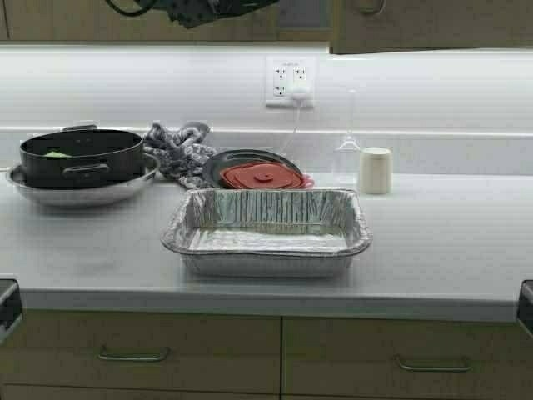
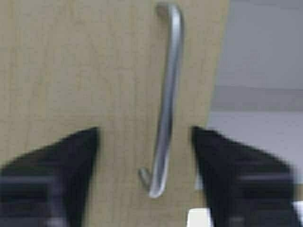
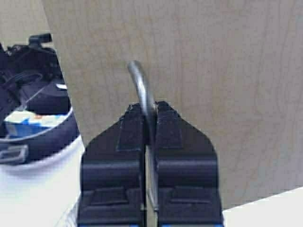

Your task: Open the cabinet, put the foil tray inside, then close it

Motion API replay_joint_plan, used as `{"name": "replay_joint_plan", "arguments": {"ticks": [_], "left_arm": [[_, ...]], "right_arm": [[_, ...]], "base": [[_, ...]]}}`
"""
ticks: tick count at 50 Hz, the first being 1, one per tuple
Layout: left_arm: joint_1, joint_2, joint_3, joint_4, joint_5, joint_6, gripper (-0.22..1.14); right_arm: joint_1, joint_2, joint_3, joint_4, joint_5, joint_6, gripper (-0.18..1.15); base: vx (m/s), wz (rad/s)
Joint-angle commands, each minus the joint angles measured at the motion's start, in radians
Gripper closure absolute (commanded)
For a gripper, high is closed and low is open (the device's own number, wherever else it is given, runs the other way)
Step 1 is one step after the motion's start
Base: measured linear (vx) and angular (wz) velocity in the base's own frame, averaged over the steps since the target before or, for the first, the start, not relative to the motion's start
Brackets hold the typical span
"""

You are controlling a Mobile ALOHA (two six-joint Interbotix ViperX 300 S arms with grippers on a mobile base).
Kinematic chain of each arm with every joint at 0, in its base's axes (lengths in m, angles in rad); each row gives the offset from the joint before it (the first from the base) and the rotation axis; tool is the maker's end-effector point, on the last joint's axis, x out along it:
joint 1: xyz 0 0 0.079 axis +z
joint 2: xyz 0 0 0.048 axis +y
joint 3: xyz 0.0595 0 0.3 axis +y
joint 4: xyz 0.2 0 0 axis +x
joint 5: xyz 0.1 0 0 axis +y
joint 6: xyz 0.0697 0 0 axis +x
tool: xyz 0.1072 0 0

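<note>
The foil tray (image 1: 266, 229), shiny with ribbed sides, sits on the counter near its front edge, with no gripper near it. The cabinet (image 1: 433, 29) hangs above, and its right door's lower edge stands lower and forward of the left door (image 1: 100, 25). In the right wrist view my right gripper (image 3: 150, 111) is shut on that door's metal handle (image 3: 140, 80). In the left wrist view my left gripper (image 2: 144, 135) is open, with the left door's handle (image 2: 169, 94) between its spread fingers (image 2: 71, 175) and untouched. Only part of the left arm (image 1: 200, 8) shows in the high view.
On the counter behind the tray are a black pot in a steel bowl (image 1: 82, 162), a grey cloth (image 1: 179, 152), a dark plate with a red lid (image 1: 262, 173), a stemmed glass (image 1: 348, 143) and a cream cup (image 1: 375, 171). A wall outlet (image 1: 289, 81) is above. Drawer pulls (image 1: 133, 356) run below.
</note>
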Motion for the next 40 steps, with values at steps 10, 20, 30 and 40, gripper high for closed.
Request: {"name": "replay_joint_plan", "arguments": {"ticks": [10,20,30,40], "left_arm": [[-0.008,-0.077,0.083,0.014,0.012,0.005,0.93],[-0.015,-0.163,0.210,0.014,0.002,-0.008,0.89],[-0.026,-0.331,0.437,0.015,-0.029,0.005,0.89],[-0.026,-0.515,0.661,0.015,-0.014,0.008,0.89]], "right_arm": [[-0.009,-0.009,0.012,0.005,0.021,0.006,0.89],[-0.008,-0.048,0.051,0.006,0.037,0.006,0.89],[-0.009,-0.063,0.061,0.006,0.072,0.003,0.89],[-0.029,-0.072,0.075,0.005,0.089,0.006,0.89]], "base": [[0.00,0.00],[0.00,0.00],[0.00,-0.01],[-0.01,-0.02]]}}
